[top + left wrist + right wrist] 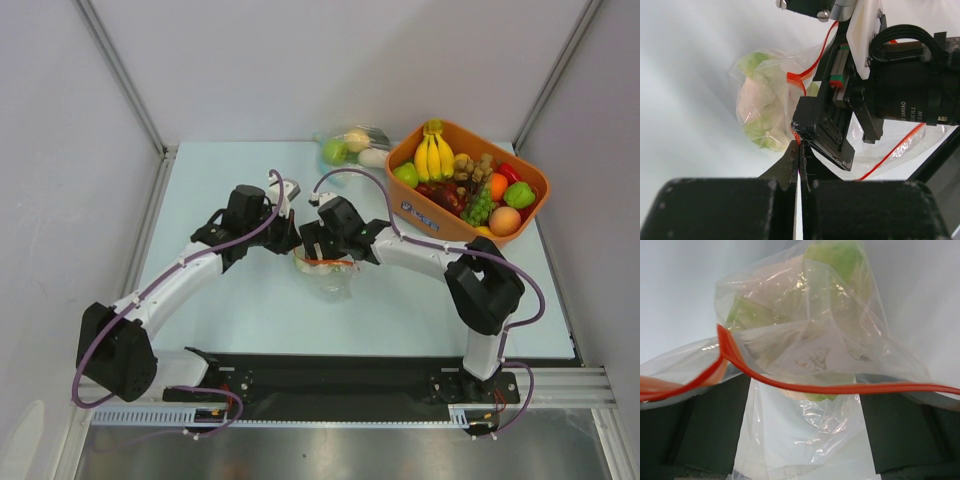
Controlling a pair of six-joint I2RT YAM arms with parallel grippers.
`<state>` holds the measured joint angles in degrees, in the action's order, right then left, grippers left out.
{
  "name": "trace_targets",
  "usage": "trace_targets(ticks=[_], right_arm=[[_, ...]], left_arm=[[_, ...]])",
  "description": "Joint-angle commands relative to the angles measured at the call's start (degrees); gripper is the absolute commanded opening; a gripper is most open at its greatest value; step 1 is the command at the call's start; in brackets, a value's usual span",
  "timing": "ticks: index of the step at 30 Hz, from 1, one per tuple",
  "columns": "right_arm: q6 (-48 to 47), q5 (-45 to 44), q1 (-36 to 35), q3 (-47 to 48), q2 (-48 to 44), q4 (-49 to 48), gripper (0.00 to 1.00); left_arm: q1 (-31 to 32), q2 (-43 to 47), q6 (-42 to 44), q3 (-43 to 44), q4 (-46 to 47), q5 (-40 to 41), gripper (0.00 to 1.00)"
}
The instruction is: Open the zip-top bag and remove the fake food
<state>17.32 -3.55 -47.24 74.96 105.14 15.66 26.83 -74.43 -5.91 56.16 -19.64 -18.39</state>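
Note:
The zip-top bag [331, 276] lies between both grippers at the table's middle. Its orange-red zip strip [840, 388] runs across the right wrist view, and its mouth is partly parted. Inside is fake food, a white-and-green cauliflower [757, 107], also seen through the plastic in the right wrist view [790, 315]. My left gripper [800, 150] is shut and pinches the strip's edge [796, 136]. My right gripper [805, 410] is open, fingers [705, 425] wide apart, with the bag's mouth draped across them. It shows right against the left fingertips in the left wrist view [840, 130].
An orange basket [440, 222] with a yellow banana bunch, grapes and other toy fruit stands at the back right. Another clear bag [350, 148] with a green apple lies at the back, left of the basket. Walls enclose the table on three sides.

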Motion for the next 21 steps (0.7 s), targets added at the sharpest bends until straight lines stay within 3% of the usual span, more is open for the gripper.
trace_targets(ticks=[1, 8, 12, 18, 21], right_arm=[[-0.1, 4.5, 1.4, -2.4, 1.6, -7.4, 0.89], [0.5, 8.0, 2.4, -3.1, 3.3, -10.2, 0.95], [0.7, 9.0, 2.6, -3.1, 4.7, -10.6, 0.88], [1.1, 9.4, 2.9, -2.9, 5.6, -9.9, 0.30], [1.0, 9.3, 2.9, -3.1, 4.8, -9.5, 0.09]], left_arm=[[0.1, -0.1, 0.9, 1.1, 1.2, -1.6, 0.00], [0.1, -0.2, 0.7, 1.1, 1.3, -1.7, 0.00], [0.0, -0.1, 0.9, 1.1, 1.3, -1.5, 0.00], [0.0, 0.0, 1.0, 1.1, 1.1, -1.4, 0.00], [0.1, 0.0, 0.9, 1.1, 1.1, -1.3, 0.00]])
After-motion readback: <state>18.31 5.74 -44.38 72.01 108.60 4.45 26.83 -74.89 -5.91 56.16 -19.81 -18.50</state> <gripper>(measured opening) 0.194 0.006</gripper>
